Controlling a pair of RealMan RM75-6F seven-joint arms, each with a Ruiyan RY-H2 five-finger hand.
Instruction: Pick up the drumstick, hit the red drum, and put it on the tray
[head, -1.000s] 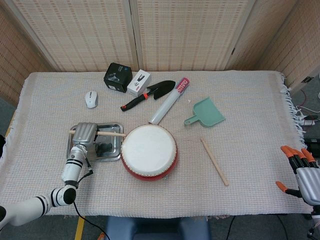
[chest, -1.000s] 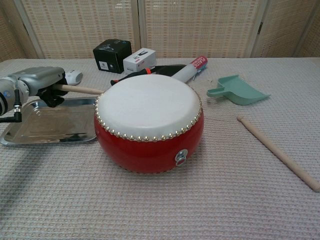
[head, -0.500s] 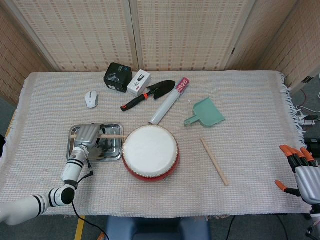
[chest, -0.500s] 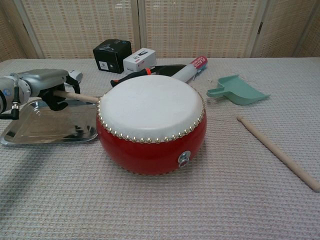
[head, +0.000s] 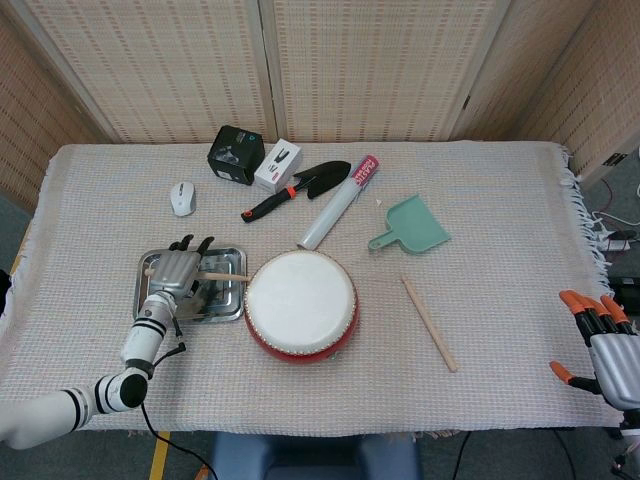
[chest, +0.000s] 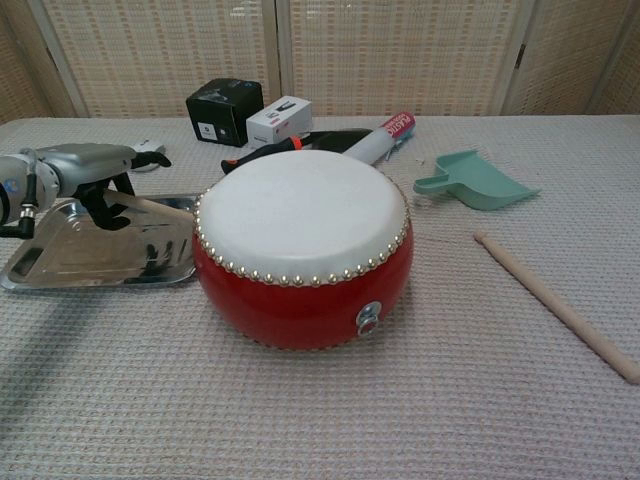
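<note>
The red drum (head: 300, 302) (chest: 300, 240) with its white skin stands at the table's front centre. Just left of it is the metal tray (head: 228, 258) (chest: 60, 265). A wooden drumstick (head: 222, 276) (chest: 160, 204) is held just over the tray, its tip toward the drum. My left hand (head: 178, 268) (chest: 85, 165) is at the stick's handle end with its fingers spread and the stick still between thumb and fingers. A second drumstick (head: 430, 323) (chest: 555, 305) lies on the cloth right of the drum. My right hand (head: 600, 340) hangs open off the table's front right corner.
Along the back sit a computer mouse (head: 182, 197), a black box (head: 236, 154), a white box (head: 278, 164), a black trowel (head: 295, 189), a white tube (head: 338, 203) and a green dustpan (head: 412, 224). The cloth ends in a fringe on the right.
The left hand is lowering the drumstick onto the tray and spreading its fingers, but has not yet let go of it. The right hand has not moved.
</note>
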